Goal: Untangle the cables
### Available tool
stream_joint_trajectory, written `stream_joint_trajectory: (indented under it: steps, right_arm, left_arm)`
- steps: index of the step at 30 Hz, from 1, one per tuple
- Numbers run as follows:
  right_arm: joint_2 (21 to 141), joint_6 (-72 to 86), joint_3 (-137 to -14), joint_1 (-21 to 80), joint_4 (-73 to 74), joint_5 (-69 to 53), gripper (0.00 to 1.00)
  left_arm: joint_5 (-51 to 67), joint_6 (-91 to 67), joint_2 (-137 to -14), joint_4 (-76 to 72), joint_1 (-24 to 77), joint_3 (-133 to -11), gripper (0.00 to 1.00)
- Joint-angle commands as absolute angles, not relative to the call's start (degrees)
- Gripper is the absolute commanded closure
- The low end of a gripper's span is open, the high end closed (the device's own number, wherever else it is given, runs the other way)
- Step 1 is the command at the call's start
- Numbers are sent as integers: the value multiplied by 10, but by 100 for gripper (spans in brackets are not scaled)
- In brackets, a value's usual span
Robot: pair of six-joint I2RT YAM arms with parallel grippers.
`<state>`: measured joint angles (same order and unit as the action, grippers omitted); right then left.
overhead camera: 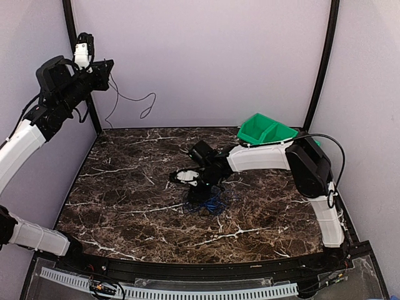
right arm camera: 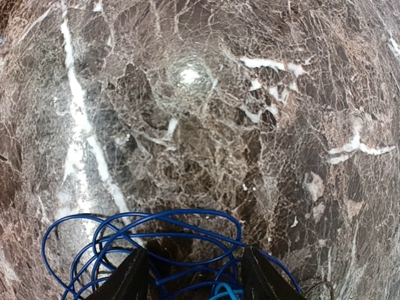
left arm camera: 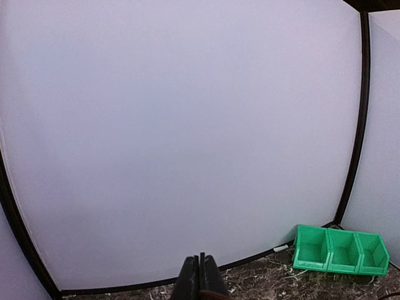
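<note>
You are in a robot test cell in a lab, not a home. Plain pale panels (overhead camera: 206, 56) close the back and both sides, joined by black corner posts (overhead camera: 325, 62). The left arm (overhead camera: 25, 140) and right arm (overhead camera: 259, 156) stand at the lower edge of a dark marble-patterned bench (overhead camera: 125, 206). A slotted cable duct (overhead camera: 187, 291) runs along the bottom of the frame. A green parts bin (overhead camera: 265, 131) sits at the upper right.
</note>
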<state>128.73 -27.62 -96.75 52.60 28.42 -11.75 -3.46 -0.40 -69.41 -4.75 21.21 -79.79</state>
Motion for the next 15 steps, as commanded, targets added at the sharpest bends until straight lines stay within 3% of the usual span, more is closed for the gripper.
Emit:
stream_joint_trajectory:
  steps: [1,8,15]
  right_arm:
    - [1232,-297,-974,531,312,-127,47]
    - [1163,-313,-982,536,343,-186,46]
    - [1131,-332,-985,537,372,-179,46]
  left_arm:
    - [-2,-42,-684,-13,213,-765,100]
    - [12,-39,-690,48,213,-728,100]
    - [45,-84,-675,25,213,-593,100]
